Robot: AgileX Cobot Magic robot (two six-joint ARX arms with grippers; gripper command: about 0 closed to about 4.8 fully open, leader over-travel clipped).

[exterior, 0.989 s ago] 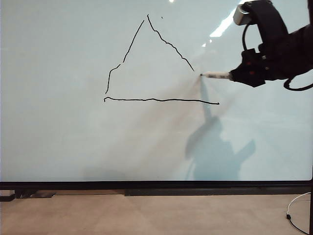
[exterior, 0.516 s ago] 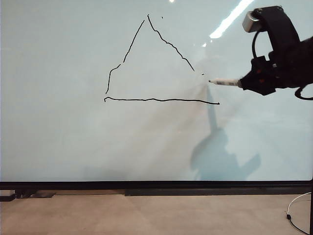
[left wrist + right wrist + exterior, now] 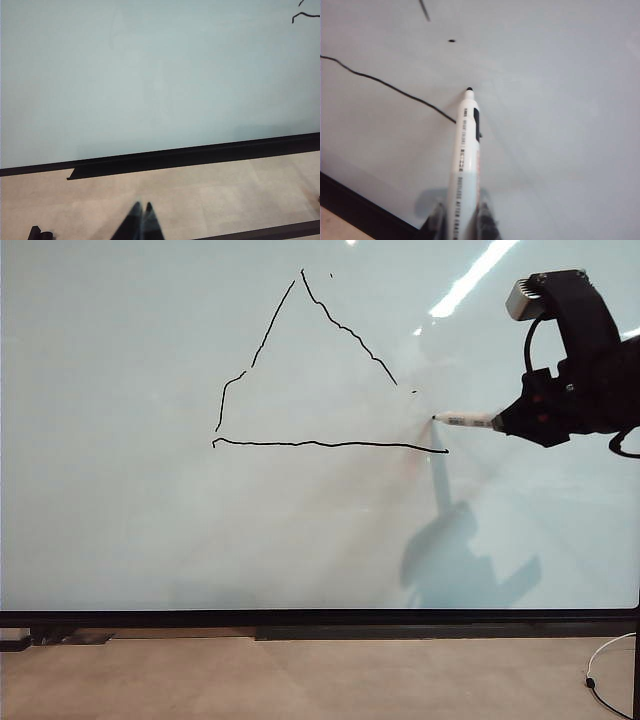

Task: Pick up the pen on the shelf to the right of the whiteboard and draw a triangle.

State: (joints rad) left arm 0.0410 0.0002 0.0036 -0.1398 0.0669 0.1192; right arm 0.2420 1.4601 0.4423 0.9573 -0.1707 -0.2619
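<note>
Right gripper (image 3: pixel 503 421) at right of frame, clamped on pen (image 3: pixel 466 420), tip beside triangle (image 3: pixel 315 370) on whiteboard (image 3: pixel 120 520). Left gripper (image 3: pixel 141 220) low, fingers together, holding nothing.

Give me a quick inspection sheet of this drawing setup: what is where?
Surface: whiteboard, glossy, glare at top right.
Job's things: triangle drawn in black, right side stops short of the base; pen tip close to that gap.
Clutter: small stray dot beside the triangle.
Grippers: right gripper shut on the pen; left gripper shut, low over the floor, holding nothing.
Cables: white cable on the floor, bottom right.
Surroundings: beige floor, black bottom frame.
</note>
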